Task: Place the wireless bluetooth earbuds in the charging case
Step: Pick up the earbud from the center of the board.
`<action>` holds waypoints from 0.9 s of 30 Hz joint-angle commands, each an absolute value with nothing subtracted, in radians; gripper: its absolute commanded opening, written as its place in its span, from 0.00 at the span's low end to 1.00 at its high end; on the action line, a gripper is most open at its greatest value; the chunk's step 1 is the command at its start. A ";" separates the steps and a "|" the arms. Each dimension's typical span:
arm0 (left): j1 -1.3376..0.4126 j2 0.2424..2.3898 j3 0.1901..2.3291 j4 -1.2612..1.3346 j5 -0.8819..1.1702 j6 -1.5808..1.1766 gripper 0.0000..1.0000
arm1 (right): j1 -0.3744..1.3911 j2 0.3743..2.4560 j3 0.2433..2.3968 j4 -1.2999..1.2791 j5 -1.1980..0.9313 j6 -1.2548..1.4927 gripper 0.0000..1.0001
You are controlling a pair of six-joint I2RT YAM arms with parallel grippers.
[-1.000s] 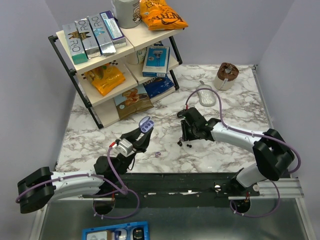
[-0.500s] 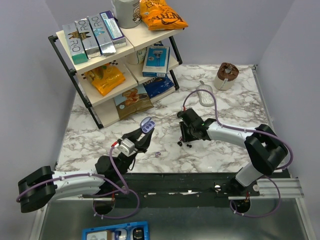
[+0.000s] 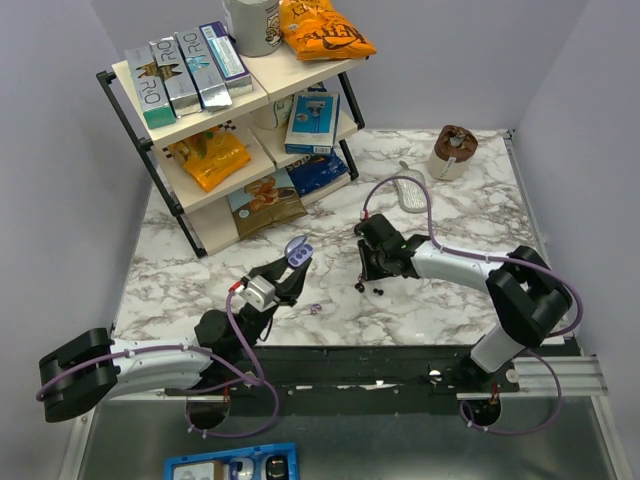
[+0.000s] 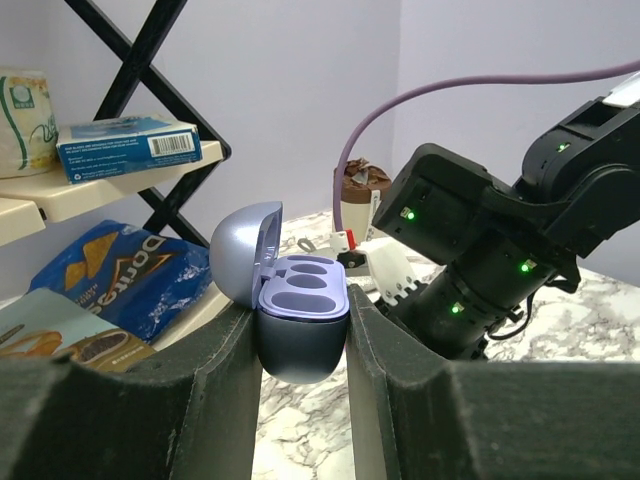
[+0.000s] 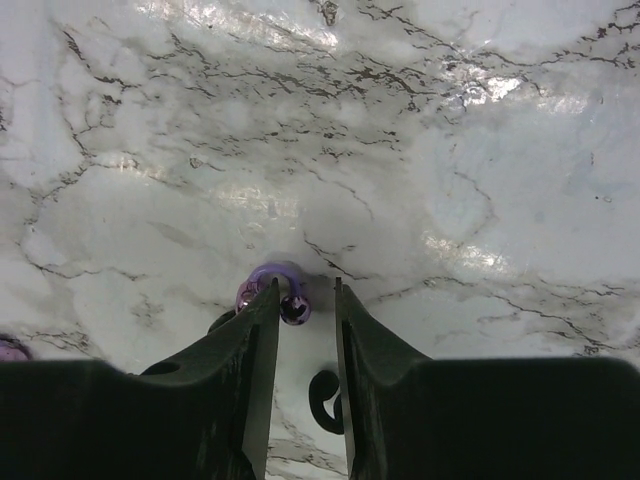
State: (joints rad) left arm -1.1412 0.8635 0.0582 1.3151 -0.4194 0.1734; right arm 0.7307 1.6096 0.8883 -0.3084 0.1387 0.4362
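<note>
My left gripper is shut on the charging case, a dark blue shell with a lilac inner tray, held upright above the table with its lid open. In the top view the case sits left of centre, a little apart from my right gripper. That right gripper points down at the marble, jaws narrow but open, with a purple earbud lying between its fingertips, against the left finger. A second purple earbud lies on the table below the case.
A three-tier shelf of snack packets and boxes stands at the back left. A brown cup and a white object sit at the back right. Small black bits lie by the right gripper; one black hook shape lies under it.
The right gripper's jaws have narrowed around the purple earbud and that arm has shifted slightly left. The left arm has barely moved.
</note>
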 commanded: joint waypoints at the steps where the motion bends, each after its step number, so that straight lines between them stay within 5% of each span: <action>1: -1.147 0.864 0.043 1.397 -0.431 0.158 0.00 | 0.724 1.644 0.913 -0.299 0.117 0.436 0.35; 10: -1.149 0.868 0.040 1.397 -0.433 0.152 0.00 | 0.724 1.661 0.913 -0.290 0.106 0.434 0.27; 17: -1.149 0.870 0.037 1.399 -0.433 0.147 0.00 | 0.724 1.637 0.890 -0.285 0.103 0.449 0.01; 27: -1.150 0.888 0.044 1.397 -0.428 0.141 0.00 | 0.726 1.433 0.868 -0.285 0.120 0.486 0.01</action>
